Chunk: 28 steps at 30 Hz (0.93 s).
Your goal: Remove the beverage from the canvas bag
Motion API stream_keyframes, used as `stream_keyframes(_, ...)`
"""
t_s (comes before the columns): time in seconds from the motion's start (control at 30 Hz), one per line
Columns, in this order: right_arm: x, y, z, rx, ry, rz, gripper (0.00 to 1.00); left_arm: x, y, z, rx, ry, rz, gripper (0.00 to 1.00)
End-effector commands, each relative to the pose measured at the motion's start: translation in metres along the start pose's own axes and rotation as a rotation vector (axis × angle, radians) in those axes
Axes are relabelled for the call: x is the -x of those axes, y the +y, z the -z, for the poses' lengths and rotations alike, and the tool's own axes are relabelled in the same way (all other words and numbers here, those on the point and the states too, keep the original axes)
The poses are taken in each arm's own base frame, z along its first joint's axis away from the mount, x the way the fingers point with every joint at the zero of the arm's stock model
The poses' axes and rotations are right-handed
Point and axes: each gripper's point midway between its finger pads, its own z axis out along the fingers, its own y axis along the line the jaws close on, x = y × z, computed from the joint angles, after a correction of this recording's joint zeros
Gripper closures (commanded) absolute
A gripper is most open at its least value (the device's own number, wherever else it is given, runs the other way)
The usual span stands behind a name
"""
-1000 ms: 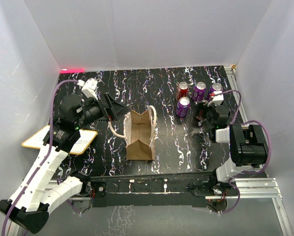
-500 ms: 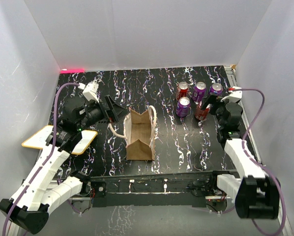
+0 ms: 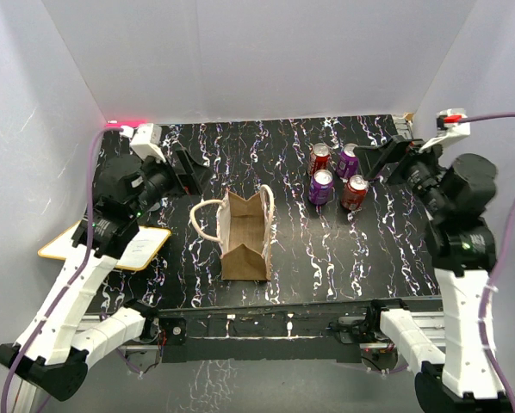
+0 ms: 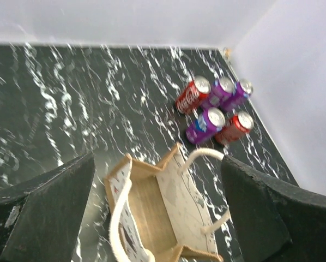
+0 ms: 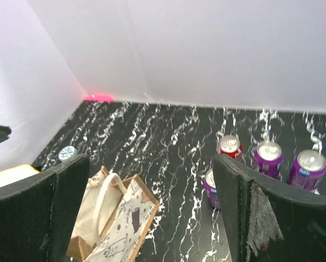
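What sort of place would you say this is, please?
Probably a robotics lab test cell: white panels box in a black marbled table, the left arm and right arm mount at its near edge, and soda cans and a canvas bag are staged on it.

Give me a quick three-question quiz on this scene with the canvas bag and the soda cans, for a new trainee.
1. True or false: the left gripper is shut on a handle of the canvas bag.
2. How many soda cans stand outside the bag in the left wrist view? A three, B five, C seven.
3. Fill in: by the robot's own sides, the cans stand to the bag's ____.
Key: 1 false, it is open and clear of the bag; 2 B; 3 right.
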Motion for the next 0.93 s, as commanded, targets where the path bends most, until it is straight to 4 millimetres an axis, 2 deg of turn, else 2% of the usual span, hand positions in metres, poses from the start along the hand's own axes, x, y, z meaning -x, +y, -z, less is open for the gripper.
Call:
stream_keyframes(0.0,0.032,0.023,0.041,0.010,-0.052,0.059,0.02,0.063,0.007,0.048,0.092,-0.219,-0.116,0.03)
stream_keyframes(0.1,0.058,0.034,0.059,0.019,-0.128,0.101,0.02,0.082,0.004,0.073,0.095,-0.302,-0.157,0.03)
stream_keyframes(0.2,0.077,0.034,0.078,-0.017,-0.194,0.127,0.02,0.091,0.004,0.093,0.098,-0.359,-0.188,0.03)
stream_keyframes(0.37,0.089,0.022,0.100,-0.105,-0.263,0.137,0.02,0.096,0.005,0.113,0.105,-0.410,-0.209,0.03)
stream_keyframes(0.57,0.086,0.011,0.100,-0.163,-0.262,0.127,0.02,0.093,0.007,0.114,0.107,-0.415,-0.209,0.03)
stream_keyframes(0.9,0.086,0.008,0.096,-0.176,-0.292,0.084,0.02,0.092,0.005,0.106,0.096,-0.401,-0.215,0.03)
